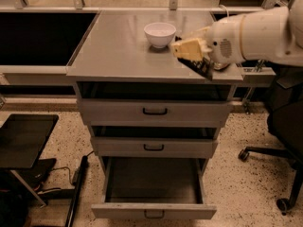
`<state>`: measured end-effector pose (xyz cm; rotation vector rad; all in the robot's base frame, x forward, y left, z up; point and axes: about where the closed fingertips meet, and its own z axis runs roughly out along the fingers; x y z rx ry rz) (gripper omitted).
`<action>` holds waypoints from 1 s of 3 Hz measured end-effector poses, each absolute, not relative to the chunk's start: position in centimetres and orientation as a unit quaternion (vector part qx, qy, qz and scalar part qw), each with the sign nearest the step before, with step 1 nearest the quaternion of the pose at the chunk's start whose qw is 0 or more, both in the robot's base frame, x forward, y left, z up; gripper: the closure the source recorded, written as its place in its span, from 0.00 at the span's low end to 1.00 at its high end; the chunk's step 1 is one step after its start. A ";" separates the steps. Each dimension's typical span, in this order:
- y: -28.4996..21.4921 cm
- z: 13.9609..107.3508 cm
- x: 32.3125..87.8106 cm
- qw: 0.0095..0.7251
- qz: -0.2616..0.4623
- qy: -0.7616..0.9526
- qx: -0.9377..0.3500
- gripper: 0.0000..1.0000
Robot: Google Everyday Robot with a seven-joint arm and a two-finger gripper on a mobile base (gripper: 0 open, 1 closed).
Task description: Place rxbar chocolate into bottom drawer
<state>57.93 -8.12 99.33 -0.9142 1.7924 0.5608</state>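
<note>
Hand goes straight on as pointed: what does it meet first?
Probably the white round bowl; the hand, over the grey cabinet top gripping the dark snack bar, points toward it. Depth unclear.

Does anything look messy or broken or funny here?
Nothing is spilled or broken. The bottom drawer is pulled far out, but that suits the job. The pincer, above the right front of the cabinet top, grips the rxbar chocolate at a slant, one corner pointing down. The bowl stands upright.

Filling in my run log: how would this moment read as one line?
gripper: shut on snack bar, above cabinet top, right front | bottom drawer: open | bowl: on cabinet top
</note>
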 end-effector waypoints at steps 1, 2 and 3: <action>-9.7 97.3 55.0 0.485 0.224 0.762 -0.365 1.00; -9.7 97.3 55.0 0.485 0.224 0.762 -0.365 1.00; -8.6 94.8 52.5 0.476 0.227 0.765 -0.369 1.00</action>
